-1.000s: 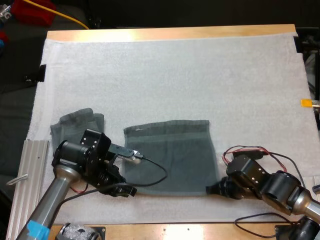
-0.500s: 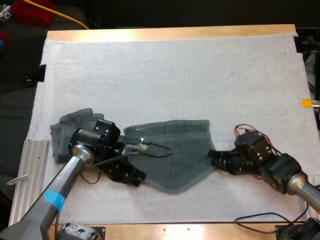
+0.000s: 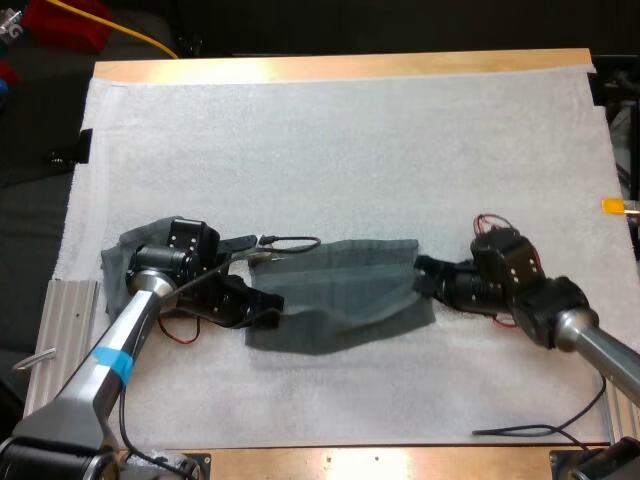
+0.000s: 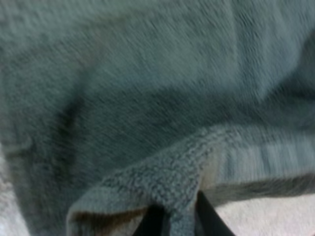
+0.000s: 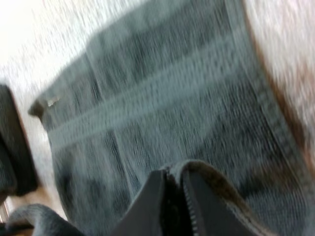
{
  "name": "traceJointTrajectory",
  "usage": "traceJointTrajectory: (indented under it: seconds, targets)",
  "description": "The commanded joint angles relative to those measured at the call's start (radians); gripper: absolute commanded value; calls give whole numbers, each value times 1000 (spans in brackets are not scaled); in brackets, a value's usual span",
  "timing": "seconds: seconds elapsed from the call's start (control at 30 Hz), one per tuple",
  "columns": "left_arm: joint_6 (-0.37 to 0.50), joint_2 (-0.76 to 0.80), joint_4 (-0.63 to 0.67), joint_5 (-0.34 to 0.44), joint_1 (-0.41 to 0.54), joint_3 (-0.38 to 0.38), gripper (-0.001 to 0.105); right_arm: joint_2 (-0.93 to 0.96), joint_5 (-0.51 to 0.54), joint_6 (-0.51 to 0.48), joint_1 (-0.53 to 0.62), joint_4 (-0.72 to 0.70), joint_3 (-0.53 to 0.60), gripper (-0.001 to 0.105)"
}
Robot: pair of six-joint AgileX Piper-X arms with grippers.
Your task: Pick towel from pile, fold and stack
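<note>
Hands both pinching cloth: left hand (image 3: 266, 312) grips the towel (image 3: 345, 300) at its left edge, right hand (image 3: 424, 279) at its right edge. Towel lies part-folded on the white mat (image 3: 350, 150), lower centre of frame. Second towel (image 3: 115, 262) lies lower left, under the left arm.

Looking down over a wooden bench (image 3: 340, 67), pale timber showing as a strip along the far side and again along the near edge. Covered almost edge to edge by a white mat (image 3: 350, 140), nubbly and evenly lit. At the near left corner, a ribbed metal rail (image 3: 52, 340) lying just beside the mat, with a dark grey surface (image 3: 30, 220) farther along that side. Beyond the far edge, dark space, with a red object (image 3: 65, 22) and a yellow cable (image 3: 140, 36) trailing in at the far left corner. Small orange mark (image 3: 612, 207) out at the right edge. Black clip (image 3: 84, 146) on the mat's left border.
</note>
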State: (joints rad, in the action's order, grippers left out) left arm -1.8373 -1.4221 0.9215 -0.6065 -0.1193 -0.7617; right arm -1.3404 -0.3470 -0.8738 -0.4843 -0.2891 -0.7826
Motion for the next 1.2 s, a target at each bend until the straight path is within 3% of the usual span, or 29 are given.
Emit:
traceJointTrajectory:
  seconds: [0.0,0.23,0.53,0.93,1.07,1.17]
  targets:
    - [-11,-5,-23,-14,10,-7,0,-18,-11,3,10,1,-23,1]
    - [-24,-8,-112,-27,50,-21,0,-117,-11,-14,23,21,-92,1]
    - [-43,-16,-209,-27,49,-24,0,-147,57,-12,43,53,-94,1]
    - [-49,-105,-224,-51,49,-28,1,-174,73,-12,43,92,-94,1]
    - [-49,-105,-237,-51,49,-28,21,-192,73,-12,43,121,-94,2]
    - [-49,-105,-244,-54,49,-28,50,-194,73,-12,43,164,-94,13]
